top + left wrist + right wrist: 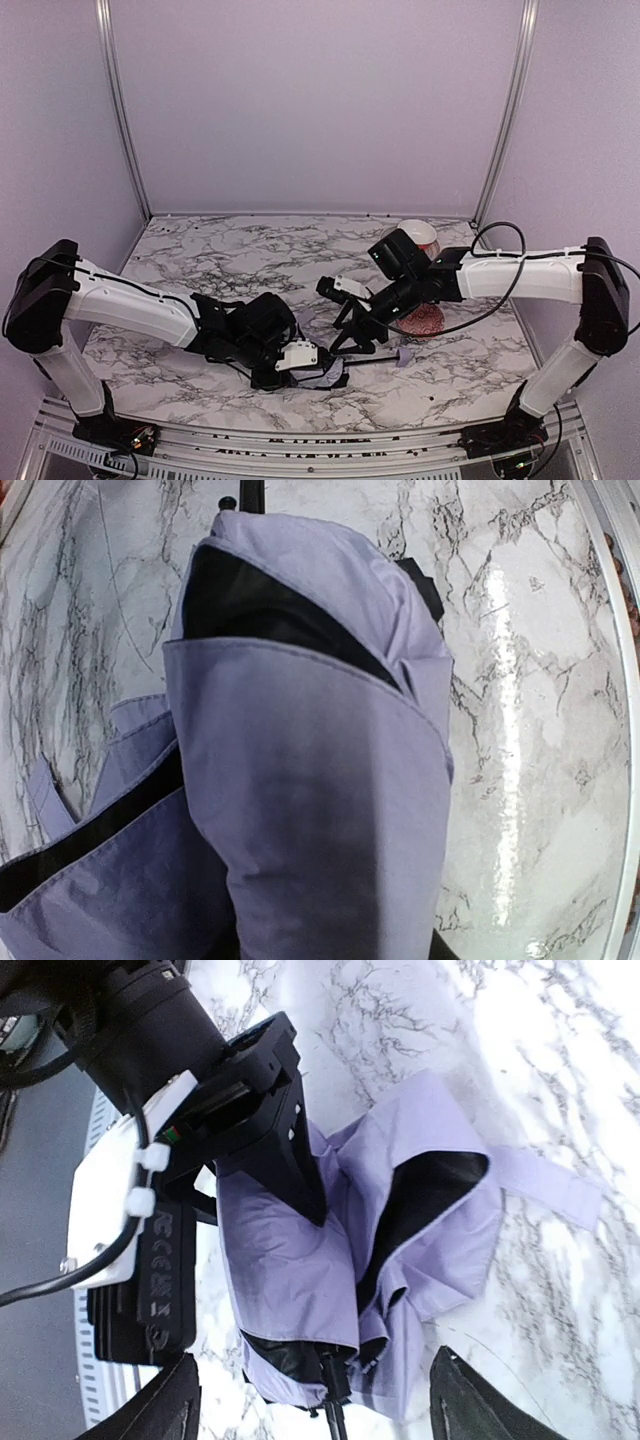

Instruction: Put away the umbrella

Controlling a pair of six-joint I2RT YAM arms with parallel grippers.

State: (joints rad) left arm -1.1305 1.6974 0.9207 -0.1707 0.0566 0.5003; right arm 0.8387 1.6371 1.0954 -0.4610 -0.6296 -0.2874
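Compact folding umbrella [326, 379], pale lavender fabric canopy with black underside, lies on white grey-veined marble tabletop [220, 260] near front edge, between both arms. Canopy bunched, folds loose, lavender strap [545, 1185] trailing flat on marble. Thin black shaft [375, 358] runs right to small lavender handle [405, 357]. Left gripper [300, 1185] clamped on canopy fabric, black finger pressed across folds. Right gripper [315, 1355] released, fingers spread wide, hovering over canopy end, holding nothing. Red patterned bowl [428, 320] under right forearm, near handle.
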